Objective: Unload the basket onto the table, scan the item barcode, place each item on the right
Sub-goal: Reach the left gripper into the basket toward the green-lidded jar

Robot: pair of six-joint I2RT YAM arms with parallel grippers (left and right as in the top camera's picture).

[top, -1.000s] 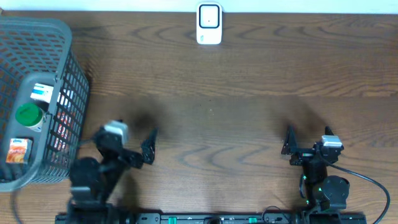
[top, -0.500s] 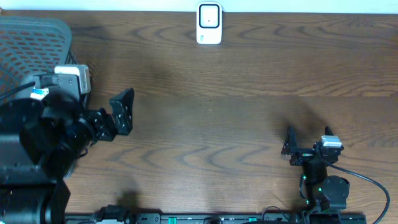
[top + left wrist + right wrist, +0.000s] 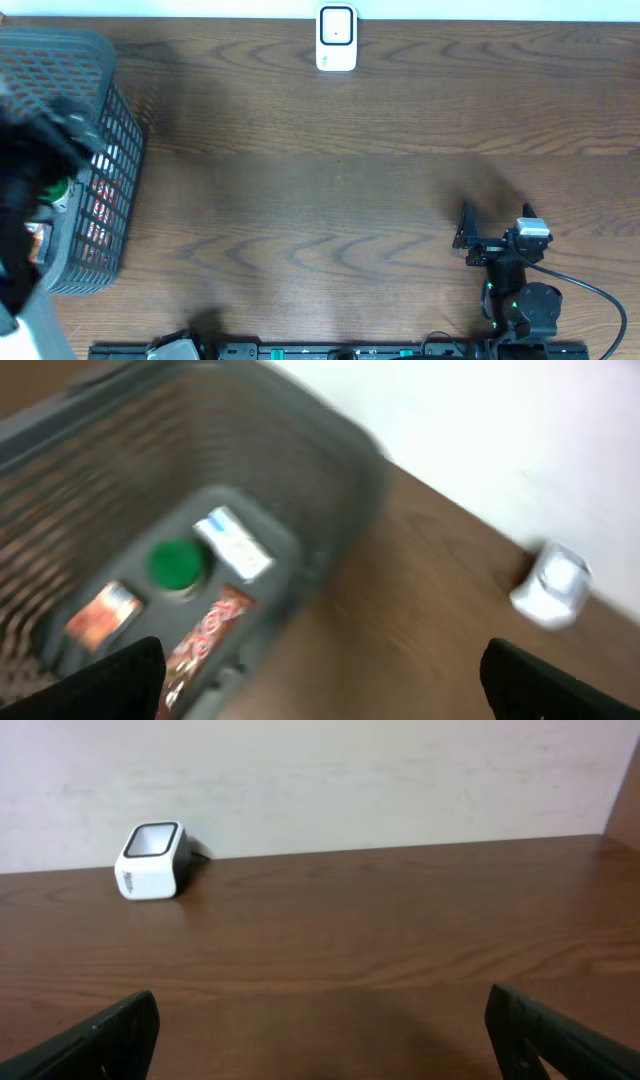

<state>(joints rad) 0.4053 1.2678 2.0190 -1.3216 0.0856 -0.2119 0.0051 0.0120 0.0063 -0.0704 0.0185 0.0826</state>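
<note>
The grey mesh basket (image 3: 330, 450) holds a green-lidded item (image 3: 176, 563), a blue-and-white box (image 3: 232, 544), an orange packet (image 3: 100, 612) and a red packet (image 3: 210, 635). My left gripper (image 3: 325, 690) hangs open above the basket's near rim with nothing between its fingers. In the overhead view the left arm (image 3: 25, 170) is a dark blur over the basket (image 3: 110, 110), so its jaws cannot be made out there. The white barcode scanner (image 3: 336, 38) stands at the table's far edge, also seen as scanner (image 3: 152, 860). My right gripper (image 3: 495, 225) rests open and empty at the front right.
A pale wall runs behind the table's far edge. The right arm's base and cable (image 3: 590, 295) sit at the front right corner. Brown wood tabletop (image 3: 330, 200) stretches between basket, scanner and right arm.
The left arm has swung from the table's front left up and leftward over the basket, blurring in motion. The right arm has not moved.
</note>
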